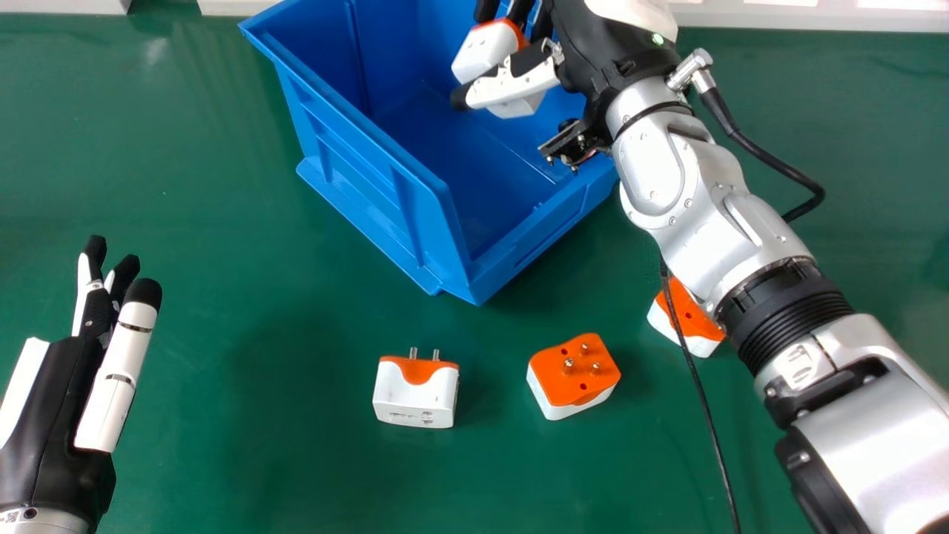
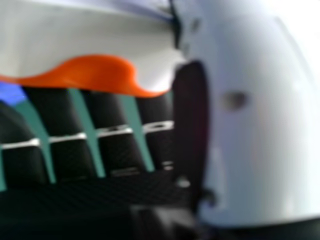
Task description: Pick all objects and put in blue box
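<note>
1. On the desk [image 1: 222, 445], near left: left hand [image 1: 55, 415], fingers straight, nothing held. Judged idle; keep it out of the drop zone.
2. Mid-desk, short of the box: left adapter [image 1: 415, 400], prongs towards the box. Judged next or soon; grip by the white sides, clear of the prongs.
3. Right of it, apart: middle adapter [image 1: 552, 371], pins up. Pinch across the body, not over the pins.
4. Further right, by the silver forearm [image 1: 660, 170]: right adapter [image 1: 693, 315], partly hidden, black cable [image 1: 697, 380] crossing in front. Cable could snag or drag it; swing the arm back wide and high.
5. Far middle: blue box [image 1: 363, 193], set at an angle to the desk's far edge. Keep wrist and forearm off its near right rim; a knock could shift it.
6. Over the box interior: right hand [image 1: 608, 37], clamped on the held adapter [image 1: 478, 55] between fingers and thumb [image 1: 508, 87]. Step, judged: release. Centre it between the walls, lower a bit, then ease thumb and fingers apart together. Smooth plastic, may slip or catch on a fingertip; check it's free before lifting away. Its height against the rim: can't tell.
</note>
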Available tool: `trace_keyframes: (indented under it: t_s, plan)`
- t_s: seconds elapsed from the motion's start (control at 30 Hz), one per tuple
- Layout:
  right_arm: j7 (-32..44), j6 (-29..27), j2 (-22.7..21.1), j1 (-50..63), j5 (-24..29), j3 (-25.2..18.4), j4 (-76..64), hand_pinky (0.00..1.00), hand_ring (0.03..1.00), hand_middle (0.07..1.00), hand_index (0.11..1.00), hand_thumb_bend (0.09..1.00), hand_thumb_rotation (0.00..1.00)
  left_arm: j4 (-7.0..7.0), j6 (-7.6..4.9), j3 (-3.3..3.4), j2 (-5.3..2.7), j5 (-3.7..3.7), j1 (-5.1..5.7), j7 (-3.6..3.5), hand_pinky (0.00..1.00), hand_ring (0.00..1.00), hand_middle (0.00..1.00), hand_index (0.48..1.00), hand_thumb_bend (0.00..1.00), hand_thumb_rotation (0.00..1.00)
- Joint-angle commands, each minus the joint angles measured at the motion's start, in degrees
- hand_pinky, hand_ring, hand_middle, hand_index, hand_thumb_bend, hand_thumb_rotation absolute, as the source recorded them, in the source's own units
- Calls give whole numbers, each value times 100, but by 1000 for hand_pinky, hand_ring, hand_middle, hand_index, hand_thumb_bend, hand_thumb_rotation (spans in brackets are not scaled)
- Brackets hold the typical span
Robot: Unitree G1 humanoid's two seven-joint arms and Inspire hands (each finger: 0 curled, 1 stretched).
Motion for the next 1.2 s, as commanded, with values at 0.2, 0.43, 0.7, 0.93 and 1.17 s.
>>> trace_keyframes:
  t_s: [0.2, 0.43, 0.7, 0.93, 1.17]
  plan:
    - [28, 31, -45, -62, -5, 11, -322, 734, 886, 942, 937, 514, 833, -102, -44, 14, 5, -20, 1, 33, 1000, 1000, 1000, 983, 439, 926]
    - [14, 151, -75, -32, -85, 54, -321, 746, 902, 958, 950, 509, 855, -89, -46, -12, -3, 5, -40, 61, 1000, 1000, 1000, 982, 432, 923]
    - [58, 180, -184, 159, -91, 27, -639, 774, 925, 977, 971, 525, 908, -56, -60, -47, 1, 54, -86, 92, 1000, 1000, 1000, 979, 429, 911]
    - [357, 324, -501, 625, -66, -68, -1509, 782, 930, 981, 976, 528, 932, -13, -33, -104, 9, 79, -153, 145, 1000, 1000, 999, 978, 429, 903]
    - [1051, 832, -1033, 1938, -28, -448, -3751, 809, 939, 989, 987, 518, 937, 145, 4, -216, -7, 140, -358, 232, 1000, 1000, 1000, 979, 426, 901]
